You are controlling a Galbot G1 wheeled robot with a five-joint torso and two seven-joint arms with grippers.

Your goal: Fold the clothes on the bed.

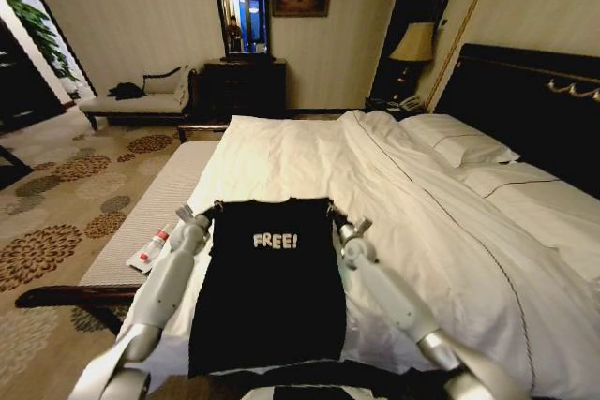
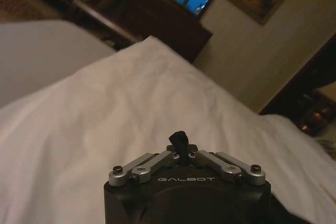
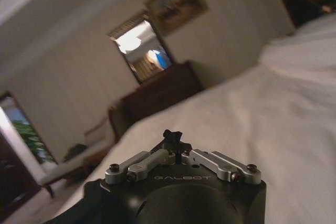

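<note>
My left hand (image 1: 214,208) and right hand (image 1: 330,210) each pinch a top corner of the limp black shirt (image 1: 267,278), which hangs stretched between them over the near part of the bed (image 1: 450,231). Beyond it I see rumpled white duvet, then plump pillows (image 1: 469,145); a pale padded bench (image 1: 159,203) runs alongside.
</note>
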